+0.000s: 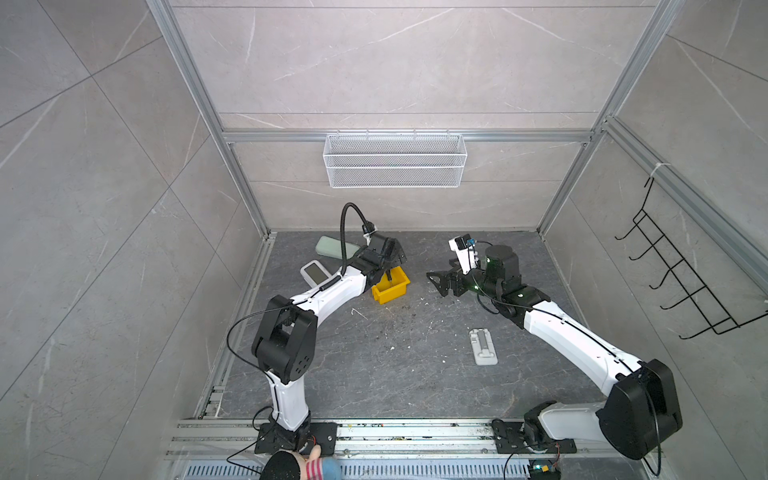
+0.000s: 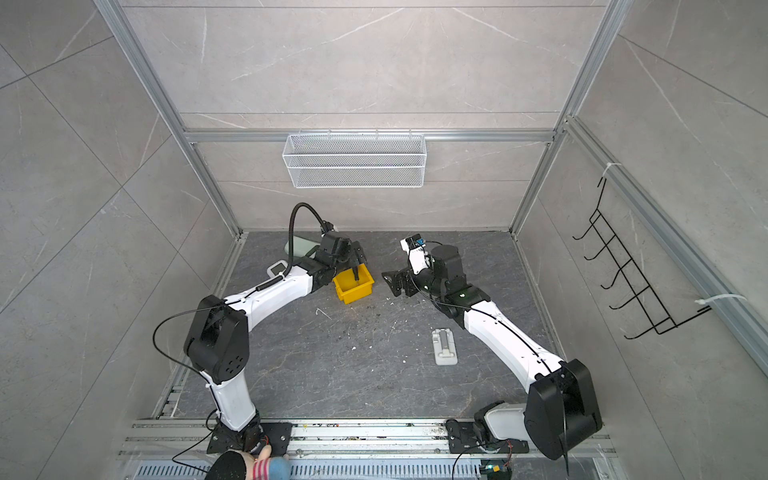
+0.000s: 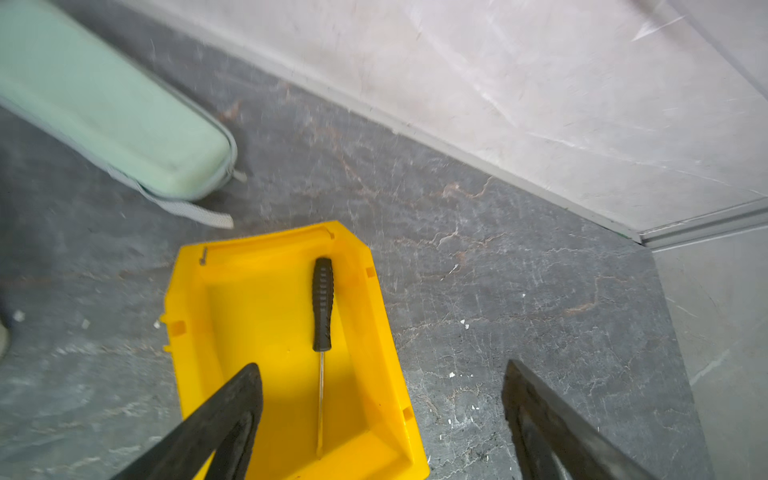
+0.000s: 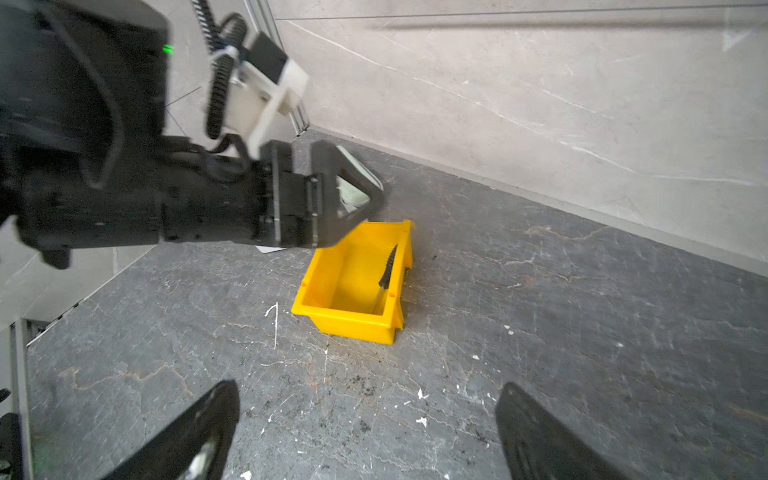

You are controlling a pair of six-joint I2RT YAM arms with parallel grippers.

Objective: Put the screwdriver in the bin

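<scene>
The yellow bin (image 3: 187, 332) (image 1: 398, 289) (image 2: 362, 288) stands on the dark floor at the back left of centre. The screwdriver (image 3: 323, 303) (image 4: 388, 266), with a black ribbed handle and a thin silver shaft, is inside it, leaning along one side wall. In both top views it shows as a dark line (image 1: 390, 277) (image 2: 356, 274). My left gripper (image 3: 382, 365) (image 1: 392, 255) (image 2: 355, 253) hangs open just above the bin, touching nothing. To the right of the bin, my right gripper (image 4: 368, 385) (image 1: 434, 282) (image 2: 388, 282) is open and empty over bare floor.
A pale green case (image 3: 104, 95) (image 1: 334, 246) and a white device with a screen (image 1: 314, 272) lie behind my left arm. A white flat holder (image 1: 483, 347) lies at front right. A wire basket (image 1: 395, 160) hangs on the back wall and a black hook rack (image 1: 681, 282) on the right wall.
</scene>
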